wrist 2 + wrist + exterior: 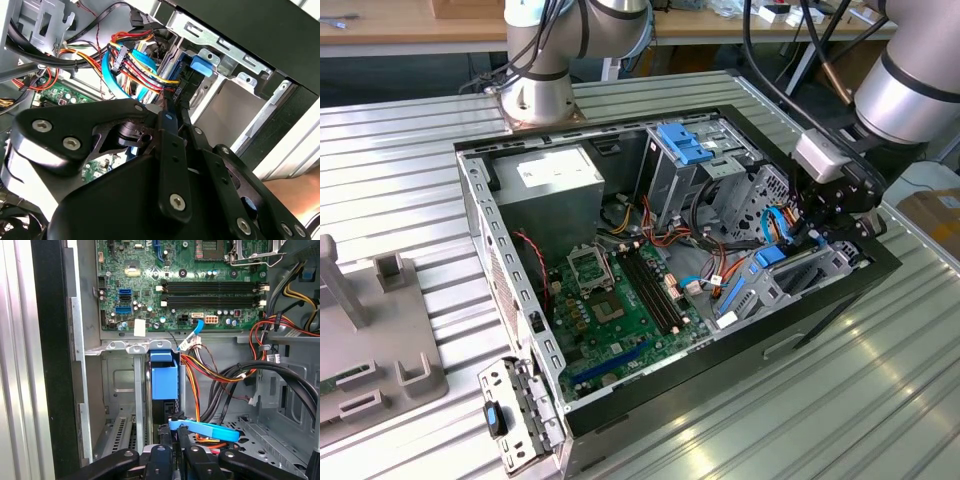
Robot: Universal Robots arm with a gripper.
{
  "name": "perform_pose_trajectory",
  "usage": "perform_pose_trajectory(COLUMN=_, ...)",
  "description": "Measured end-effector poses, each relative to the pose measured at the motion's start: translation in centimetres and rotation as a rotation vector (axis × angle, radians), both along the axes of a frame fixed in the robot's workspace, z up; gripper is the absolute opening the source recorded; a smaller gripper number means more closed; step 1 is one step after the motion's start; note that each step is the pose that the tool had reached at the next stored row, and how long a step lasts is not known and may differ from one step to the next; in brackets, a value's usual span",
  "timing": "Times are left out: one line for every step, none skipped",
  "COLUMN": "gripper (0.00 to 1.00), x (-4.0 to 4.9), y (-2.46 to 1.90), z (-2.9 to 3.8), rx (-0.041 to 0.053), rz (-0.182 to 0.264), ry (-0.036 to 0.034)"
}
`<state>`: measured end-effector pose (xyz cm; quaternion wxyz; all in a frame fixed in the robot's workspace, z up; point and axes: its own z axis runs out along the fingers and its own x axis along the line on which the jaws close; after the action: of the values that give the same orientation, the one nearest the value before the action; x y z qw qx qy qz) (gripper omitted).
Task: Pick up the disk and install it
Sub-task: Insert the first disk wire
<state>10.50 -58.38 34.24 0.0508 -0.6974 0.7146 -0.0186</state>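
Note:
The disk (164, 382) stands on edge in a metal bay slot inside the open computer case (470, 190), showing its blue rail and end tab, with the dark body below. In the exterior view its blue rail (769, 255) shows at the case's right end. My gripper (176, 434) is right at the disk's near end, its black fingers (161, 452) drawn close together on the dark edge. In the second wrist view the gripper (172, 107) narrows onto the disk (176, 90) beside a blue tab (202, 65).
A flat blue cable (205, 429) crosses just past the fingertips, with bundles of red, yellow and black wires (220, 375) beside the bay. The green motherboard (620, 300) lies mid-case. A ribbed blue latch plate (685, 145) tops the rear cage. Grey fixtures (380, 340) stand at the exterior view's left.

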Motion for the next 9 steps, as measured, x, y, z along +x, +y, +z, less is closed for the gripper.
perform_pose_trajectory(gripper=0.16, x=0.04, y=0.01, z=-0.04, rx=0.0003, rz=0.000, ry=0.0000)
perform_pose_trajectory(gripper=0.16, x=0.10, y=0.00, z=-0.06, rx=0.0003, rz=0.000, ry=0.0002)
perform_pose_trajectory(gripper=0.16, x=0.13, y=0.00, z=-0.06, rx=0.0003, rz=0.000, ry=0.0002)
perform_pose_trajectory(gripper=0.16, x=0.14, y=0.00, z=-0.07, rx=0.0003, rz=0.000, ry=0.0002)
perform_pose_trajectory(gripper=0.16, x=0.12, y=0.00, z=-0.08, rx=0.0004, rz=0.000, ry=0.0001)
perform_pose_trajectory(gripper=0.16, x=0.08, y=0.00, z=-0.08, rx=0.0006, rz=0.000, ry=-0.0001)
perform_pose_trajectory(gripper=0.16, x=-0.04, y=0.01, z=-0.08, rx=0.0011, rz=0.000, ry=-0.0002)
perform_pose_trajectory(gripper=0.16, x=-0.24, y=0.01, z=-0.08, rx=0.0015, rz=0.000, ry=-0.0008)
perform_pose_trajectory(gripper=0.16, x=-0.45, y=0.01, z=-0.08, rx=0.0016, rz=0.000, ry=-0.0019)
